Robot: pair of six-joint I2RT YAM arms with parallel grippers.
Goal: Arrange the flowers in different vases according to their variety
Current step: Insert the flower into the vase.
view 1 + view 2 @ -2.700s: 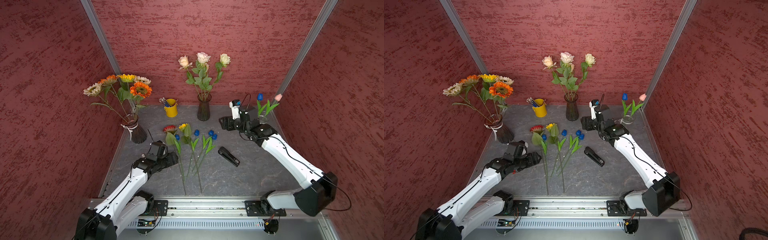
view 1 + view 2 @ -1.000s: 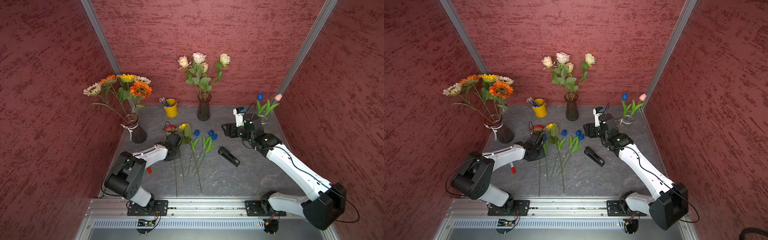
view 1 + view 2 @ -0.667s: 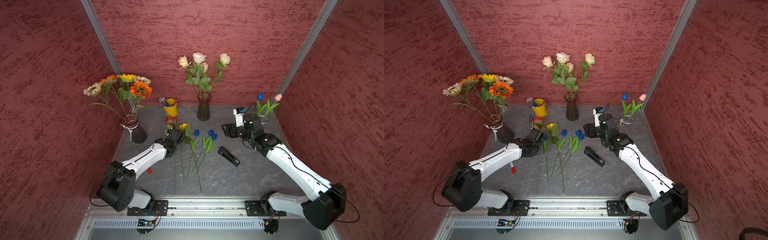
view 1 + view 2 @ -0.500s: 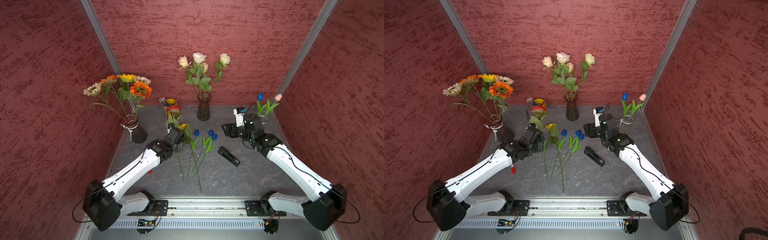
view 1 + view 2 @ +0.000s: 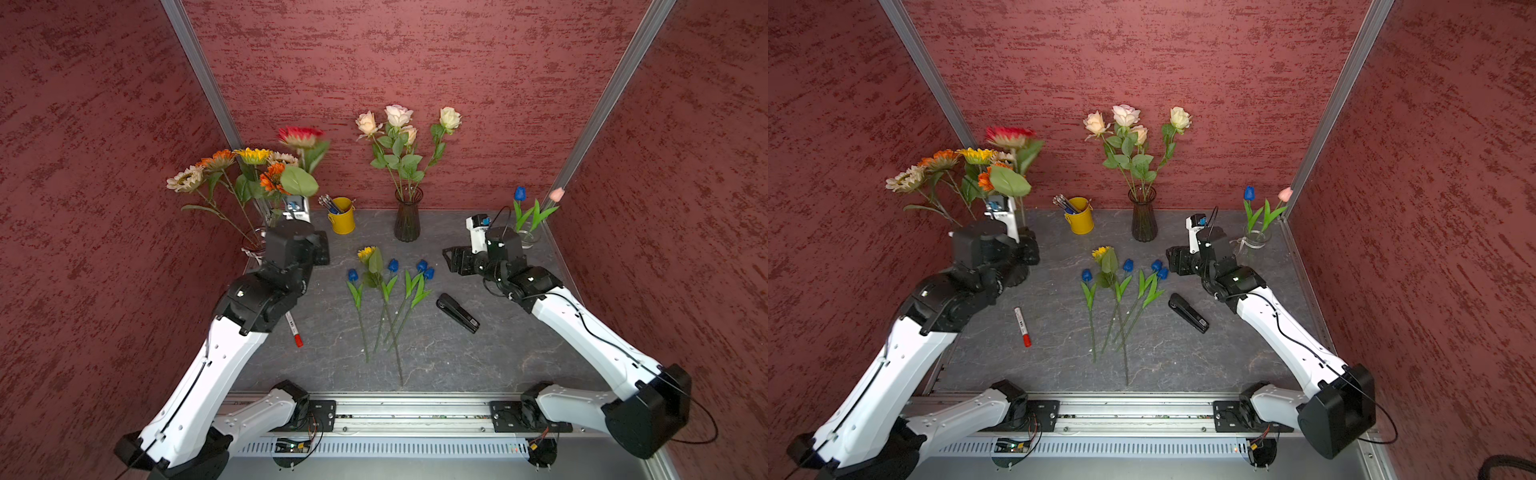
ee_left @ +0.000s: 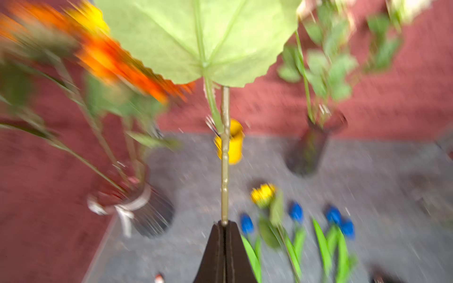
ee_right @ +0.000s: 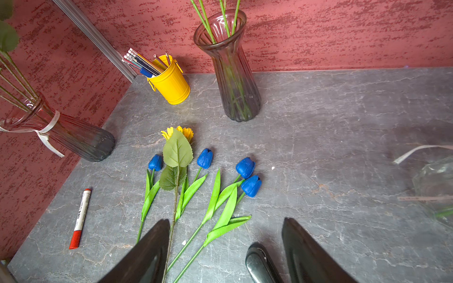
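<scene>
Centrally, roses (image 5: 398,116) in ribbed vase (image 5: 407,222)

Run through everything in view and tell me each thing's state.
red sunflower: held upright, raised
left pincer: shut on the red sunflower's stem
right pincer: open, empty, above the table
yellow sunflower: lying on the table
four blue tulips: lying on the table
ribboned dark vase: upright, holding sunflowers
plain dark vase: upright, holding roses
clear vase: upright, holding two tulips
yellow bucket: upright, holding pens
marker: lying, capped
stapler: lying closed
</scene>
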